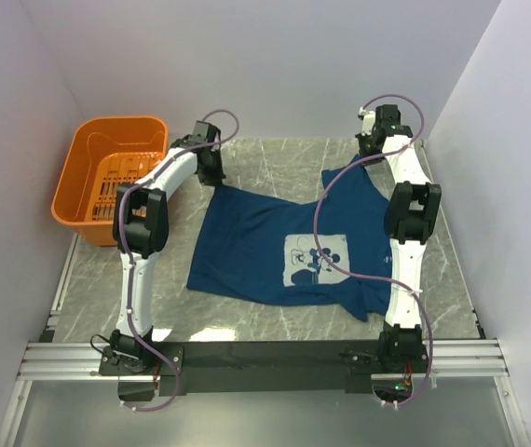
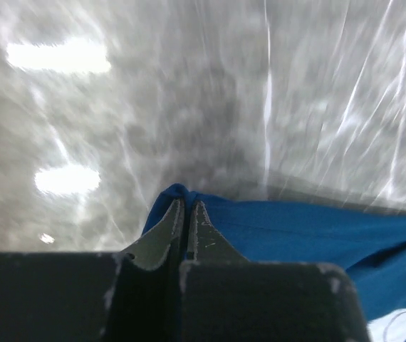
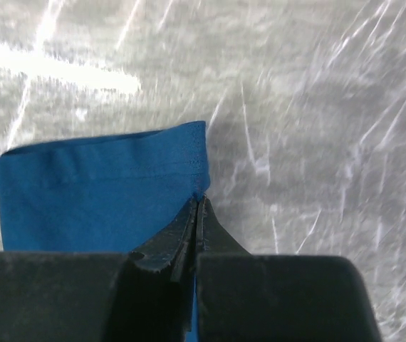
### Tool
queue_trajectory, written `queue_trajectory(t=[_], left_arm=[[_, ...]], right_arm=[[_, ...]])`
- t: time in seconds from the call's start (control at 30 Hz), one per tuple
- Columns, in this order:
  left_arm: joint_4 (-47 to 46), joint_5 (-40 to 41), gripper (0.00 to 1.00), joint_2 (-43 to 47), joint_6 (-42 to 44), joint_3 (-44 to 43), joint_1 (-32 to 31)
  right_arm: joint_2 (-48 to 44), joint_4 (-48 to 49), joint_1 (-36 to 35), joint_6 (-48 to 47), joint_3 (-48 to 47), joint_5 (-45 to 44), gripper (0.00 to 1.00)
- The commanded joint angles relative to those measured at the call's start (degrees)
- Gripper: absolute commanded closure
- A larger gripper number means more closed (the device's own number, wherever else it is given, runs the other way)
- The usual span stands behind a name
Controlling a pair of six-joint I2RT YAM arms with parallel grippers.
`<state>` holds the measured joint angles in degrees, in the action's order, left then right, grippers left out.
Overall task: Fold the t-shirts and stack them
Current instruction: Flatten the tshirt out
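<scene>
The dark navy t-shirt [image 1: 247,251] lies spread on the marble table, its white cartoon print [image 1: 314,261] facing up. My left gripper [image 1: 214,179] is at the shirt's far left corner. In the left wrist view that gripper [image 2: 186,201] is shut, with a fold of the blue fabric [image 2: 303,228] pinched between its fingers. At the shirt's far right corner is my right gripper [image 1: 366,154]. Seen from the right wrist, it [image 3: 201,201] is shut on the hemmed edge of the cloth [image 3: 96,192].
An orange plastic basket [image 1: 88,200] stands at the table's far left, close beside the left arm. White walls enclose the table at the back and on both sides. The right arm's cable [image 1: 326,200] loops over the shirt.
</scene>
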<state>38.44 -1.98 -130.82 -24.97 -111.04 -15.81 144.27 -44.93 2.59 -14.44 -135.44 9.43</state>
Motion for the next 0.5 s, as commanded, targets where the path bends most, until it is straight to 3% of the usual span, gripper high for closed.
queue_trajectory(t=[0.0, 0.4, 0.47], left_arm=[[-0.6, 1.7, 1.00, -1.1, -1.7, -4.9, 1.9], [-2.8, -2.1, 1.00, -1.1, -2.2, -2.6, 3.9], [-2.2, -3.0, 1.00, -2.3, -2.4, -2.9, 3.9]], right_arm=[[-1.8, 4.5, -0.1, -0.9, -2.7, 0.0, 1.00], [-2.2, 5.9, -0.2, -1.7, -2.0, 2.3, 1.00], [-1.8, 5.9, -0.6, -2.0, -1.8, 2.0, 0.93]])
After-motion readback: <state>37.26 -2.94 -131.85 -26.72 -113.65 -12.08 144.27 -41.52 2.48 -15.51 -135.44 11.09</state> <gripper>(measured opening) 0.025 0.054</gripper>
